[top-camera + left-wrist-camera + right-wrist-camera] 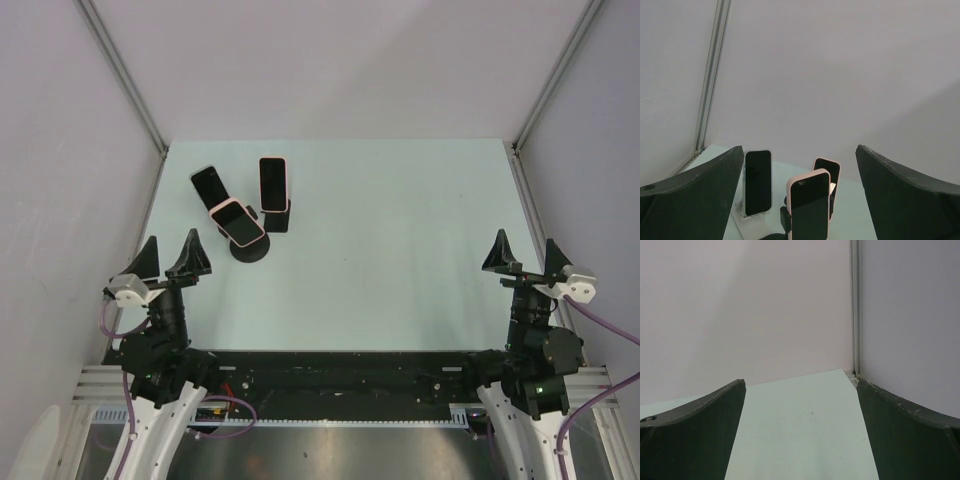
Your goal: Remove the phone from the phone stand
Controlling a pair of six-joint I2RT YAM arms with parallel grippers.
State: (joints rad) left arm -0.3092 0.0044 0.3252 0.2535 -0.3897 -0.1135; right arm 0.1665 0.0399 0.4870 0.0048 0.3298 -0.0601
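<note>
Left gripper (pixel 172 243) stands spread and empty. Ahead and slightly to its right, nearest of three, a pink-cased phone (pixel 237 222) leans back, long axis near upright, on its round black stand (pixel 252 250). Right gripper (pixel 525 252), likewise spread and empty, sits well apart.

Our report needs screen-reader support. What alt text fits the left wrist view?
Three dark-screened phones propped on stands on a pale table, seen between the dark fingers of the open left gripper. A plain white wall fills the background.

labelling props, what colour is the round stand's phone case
Pale pink; the phone shows best in left wrist view.
</note>
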